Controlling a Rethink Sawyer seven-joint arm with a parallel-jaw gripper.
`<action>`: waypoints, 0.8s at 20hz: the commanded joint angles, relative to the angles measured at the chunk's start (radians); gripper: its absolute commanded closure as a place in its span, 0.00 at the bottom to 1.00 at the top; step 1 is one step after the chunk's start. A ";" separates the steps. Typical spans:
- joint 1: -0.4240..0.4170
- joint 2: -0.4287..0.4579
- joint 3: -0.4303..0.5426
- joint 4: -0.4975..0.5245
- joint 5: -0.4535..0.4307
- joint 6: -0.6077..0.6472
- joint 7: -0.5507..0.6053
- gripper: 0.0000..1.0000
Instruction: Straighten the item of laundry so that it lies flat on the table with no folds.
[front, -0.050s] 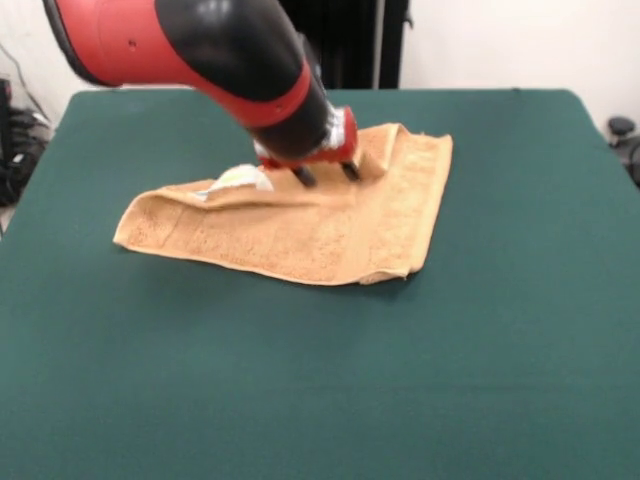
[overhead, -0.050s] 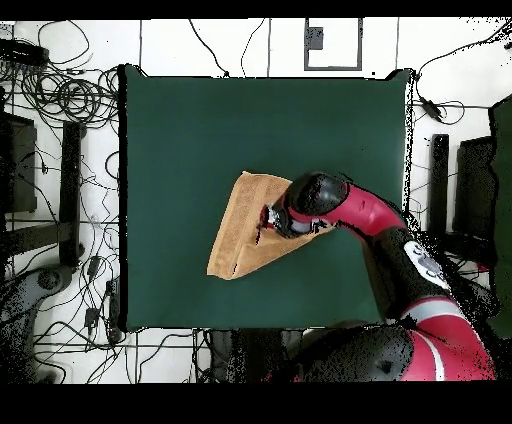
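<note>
The item of laundry (front, -0.050s: 300, 235), an orange-tan terry towel, lies on the dark green table (front, -0.050s: 300, 380) a little beyond its middle. Its far edge is turned over onto itself, and a white label (front, -0.050s: 240, 180) shows on that fold. A doubled layer shows at its near right corner. My gripper (front, -0.050s: 328, 175) stands over the towel's far edge with its two dark fingers (front, -0.050s: 305, 177) spread apart and their tips down at the cloth. From overhead the towel (overhead, -0.050s: 240, 235) looks like a wedge, with the gripper (overhead, -0.050s: 268, 218) and the arm covering its right part.
Bare green felt surrounds the towel on every side. The red and black arm (front, -0.050s: 230, 50) slants down from the upper left in the front view. Cables and stands (overhead, -0.050s: 60, 130) lie on the floor around the table.
</note>
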 joint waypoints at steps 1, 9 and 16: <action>0.000 -0.127 -0.102 0.287 -0.081 -0.052 0.105 0.00; -0.022 -0.249 -0.166 0.384 -0.203 -0.145 0.059 0.00; -0.104 -0.251 -0.180 0.414 -0.353 -0.317 0.004 0.00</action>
